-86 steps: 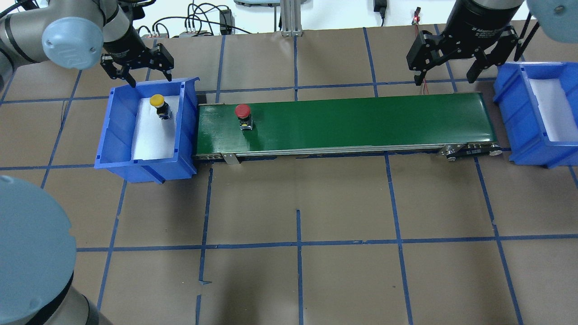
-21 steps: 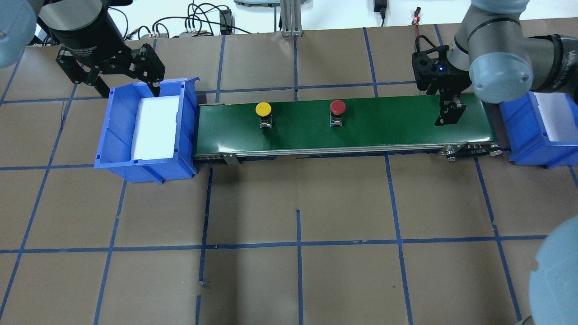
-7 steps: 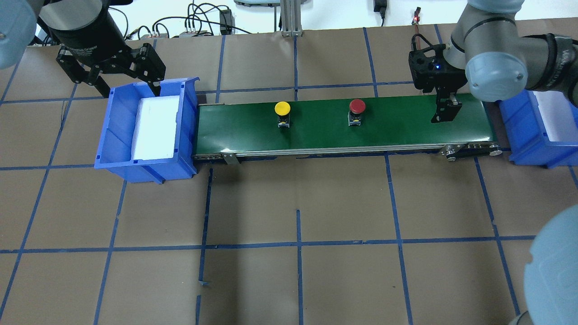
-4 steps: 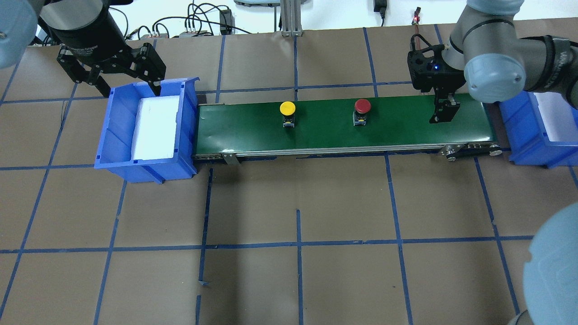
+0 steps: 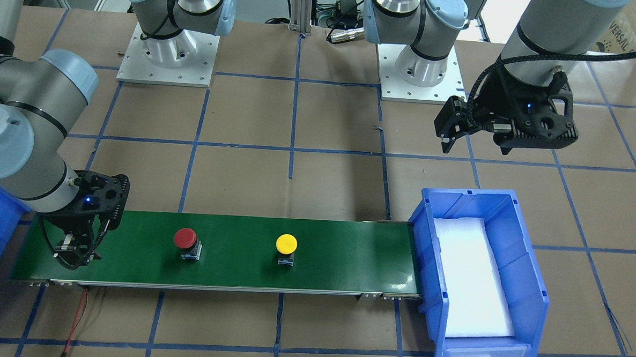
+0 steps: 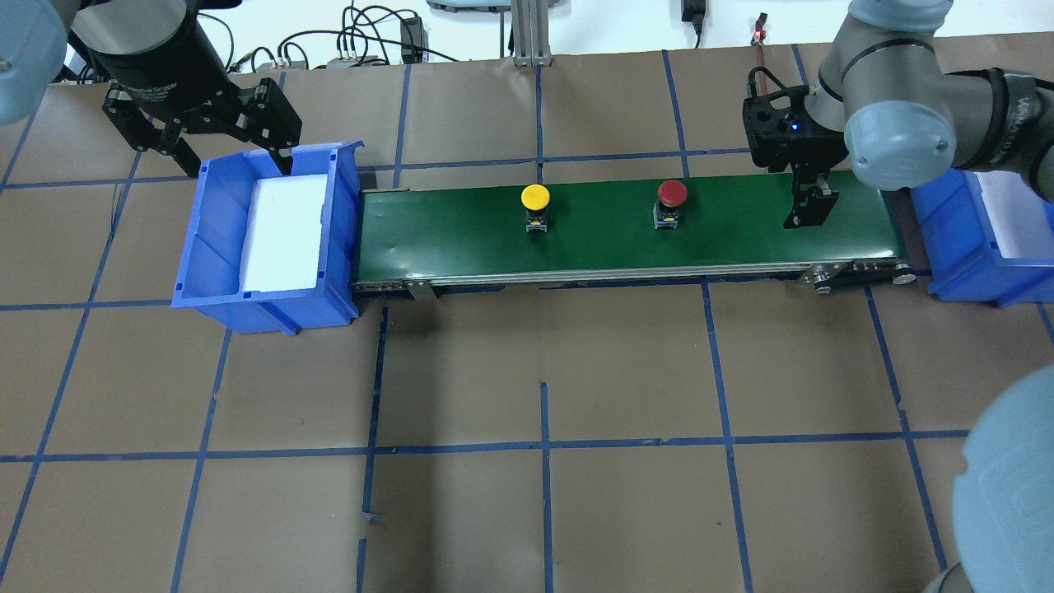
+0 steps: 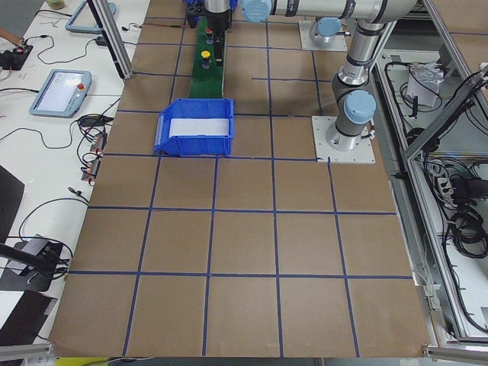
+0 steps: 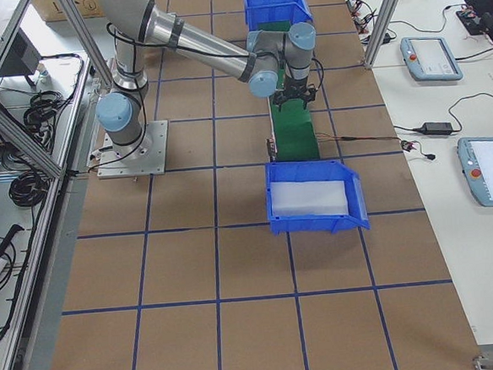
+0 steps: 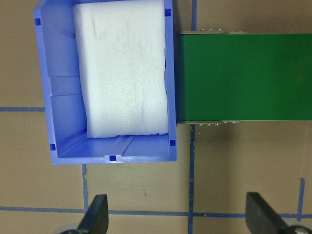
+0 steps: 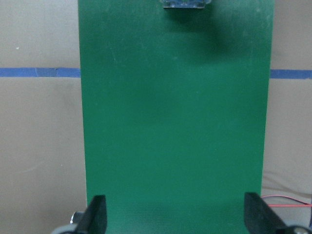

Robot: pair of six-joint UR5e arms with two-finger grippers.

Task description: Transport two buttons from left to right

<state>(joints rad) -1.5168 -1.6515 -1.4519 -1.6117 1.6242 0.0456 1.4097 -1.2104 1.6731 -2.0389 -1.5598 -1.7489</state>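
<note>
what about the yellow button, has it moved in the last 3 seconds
Yes. In the overhead view the yellow button has ridden rightward along the belt, farther from the left bin.

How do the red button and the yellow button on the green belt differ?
Colour: the red button has a red cap, the yellow button a yellow one. Place: the red button stands nearer the right gripper; the yellow button stands nearer the left bin. Shared: both stand upright on the belt on dark square bases, and neither is held.
</note>
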